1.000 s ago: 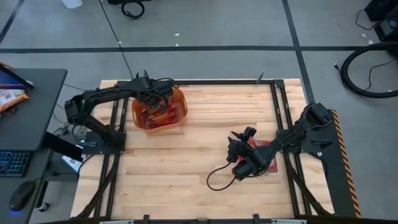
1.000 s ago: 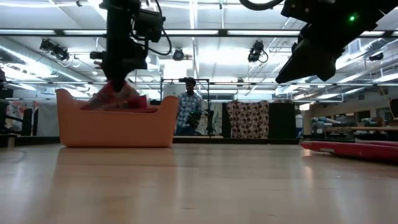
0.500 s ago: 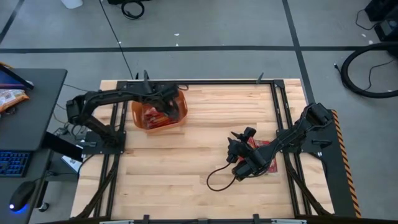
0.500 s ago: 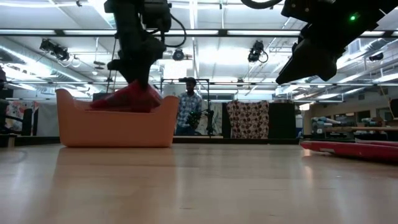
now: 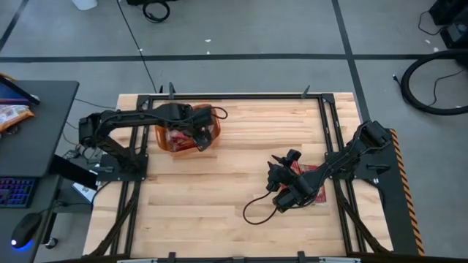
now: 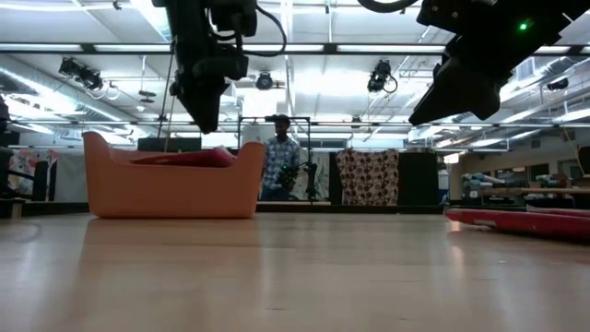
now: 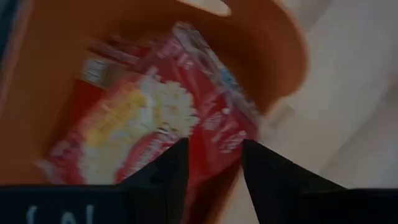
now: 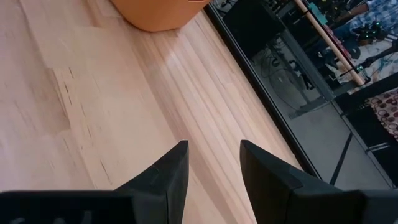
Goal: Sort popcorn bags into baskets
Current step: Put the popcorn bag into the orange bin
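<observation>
The left claw point(image 5: 202, 140) is held released above the tub point(image 5: 165, 143), nothing gripped between its fingers point(image 7: 166, 171). Directly below it, red bags point(image 7: 149, 118) are piled inside the tub. The right claw point(image 5: 275, 175) is also spread and empty, hung over bare wood, with a bag point(image 5: 311, 184) just behind it.

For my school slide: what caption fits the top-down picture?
Left gripper hovers open over popcorn bags in the orange basket.
</observation>
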Robot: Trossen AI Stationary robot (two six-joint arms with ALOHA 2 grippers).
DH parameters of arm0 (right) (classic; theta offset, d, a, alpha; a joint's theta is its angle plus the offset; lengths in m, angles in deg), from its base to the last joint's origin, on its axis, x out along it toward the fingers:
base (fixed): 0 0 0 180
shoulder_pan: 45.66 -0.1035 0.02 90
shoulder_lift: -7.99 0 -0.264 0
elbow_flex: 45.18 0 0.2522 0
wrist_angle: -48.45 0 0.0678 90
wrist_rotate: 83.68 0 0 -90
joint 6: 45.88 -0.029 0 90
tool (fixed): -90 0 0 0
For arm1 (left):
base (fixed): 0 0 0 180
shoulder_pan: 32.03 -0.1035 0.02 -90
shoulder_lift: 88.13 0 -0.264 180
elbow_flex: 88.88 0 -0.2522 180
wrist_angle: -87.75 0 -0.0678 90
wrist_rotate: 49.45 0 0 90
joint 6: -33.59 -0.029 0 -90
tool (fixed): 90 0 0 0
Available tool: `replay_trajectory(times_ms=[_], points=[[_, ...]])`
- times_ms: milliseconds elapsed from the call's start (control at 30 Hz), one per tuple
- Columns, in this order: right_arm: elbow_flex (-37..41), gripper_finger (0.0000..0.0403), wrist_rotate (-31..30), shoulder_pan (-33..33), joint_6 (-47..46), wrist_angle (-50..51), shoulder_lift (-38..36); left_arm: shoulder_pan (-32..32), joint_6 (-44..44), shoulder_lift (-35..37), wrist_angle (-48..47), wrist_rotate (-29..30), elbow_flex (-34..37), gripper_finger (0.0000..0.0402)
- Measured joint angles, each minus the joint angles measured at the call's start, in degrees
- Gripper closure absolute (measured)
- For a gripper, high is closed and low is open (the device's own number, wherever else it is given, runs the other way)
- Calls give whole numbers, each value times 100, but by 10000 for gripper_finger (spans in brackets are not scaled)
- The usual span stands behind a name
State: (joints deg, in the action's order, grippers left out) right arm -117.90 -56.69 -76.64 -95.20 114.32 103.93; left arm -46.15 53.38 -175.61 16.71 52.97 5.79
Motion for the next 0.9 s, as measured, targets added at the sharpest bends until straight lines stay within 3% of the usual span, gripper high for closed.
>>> replay_trajectory(times_ms=[167,300,433,700,900], points=[[0,254,11,0,0,-2,0,30,-101,-4,-10,401,-53,225],[0,254,163,-9,-2,-17,0,213,-307,81,52,-122,-149,220],[80,254,433,-96,-16,-201,0,908,-854,164,409,-274,-152,227],[216,254,1924,-190,-417,-824,3,2332,-968,154,1988,307,195,229],[219,254,3078,-193,-1130,-414,44,2954,-966,155,2031,731,238,230]])
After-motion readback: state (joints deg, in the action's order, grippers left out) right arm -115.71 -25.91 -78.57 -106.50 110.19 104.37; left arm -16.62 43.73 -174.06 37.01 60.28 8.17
